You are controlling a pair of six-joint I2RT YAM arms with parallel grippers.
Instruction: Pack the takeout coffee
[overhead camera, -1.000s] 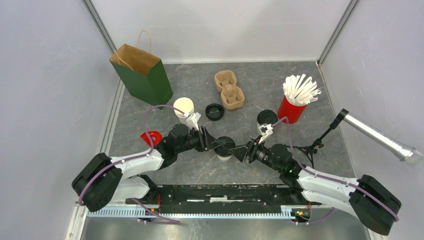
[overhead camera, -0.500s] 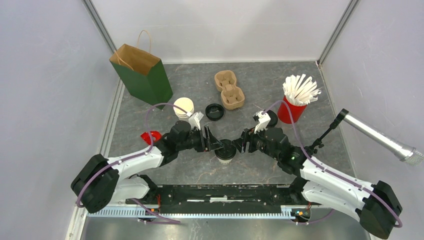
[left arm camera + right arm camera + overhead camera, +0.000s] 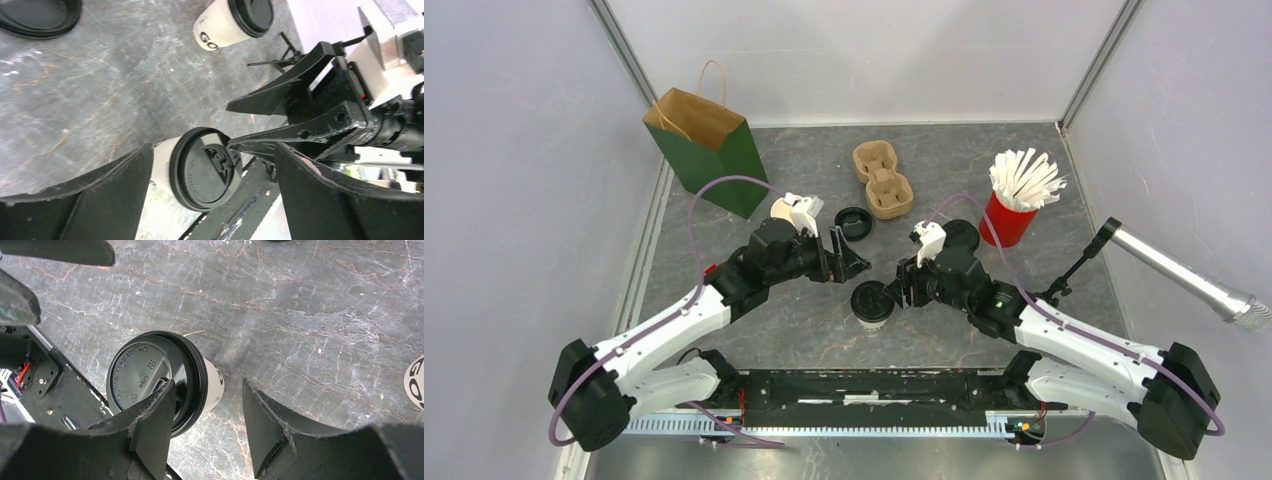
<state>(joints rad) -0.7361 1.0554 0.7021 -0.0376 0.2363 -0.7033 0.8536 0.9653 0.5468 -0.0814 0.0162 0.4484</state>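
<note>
The takeout coffee [image 3: 872,303] is a white printed cup with a black lid, standing upright near the table's front middle. My left gripper [image 3: 849,264] is open and hovers above and behind it, apart from it. In the left wrist view the lid [image 3: 205,169] shows below, between my spread fingers [image 3: 115,190]. My right gripper [image 3: 903,290] is open just to the cup's right. In the right wrist view the cup [image 3: 155,377] sits beside and partly under my left finger [image 3: 155,430], outside the gap.
A second lidded printed cup [image 3: 959,235] stands by the red cup of straws [image 3: 1014,205]. A green paper bag [image 3: 714,150], a cardboard cup carrier [image 3: 882,180], a loose black lid [image 3: 854,222] and a microphone stand [image 3: 1064,280] are around. Plain cups [image 3: 780,208] are mostly hidden.
My left gripper has lifted and drawn back from the coffee cup. My right gripper has risen and shifted a little back. The cup stands free in about the same place.
</note>
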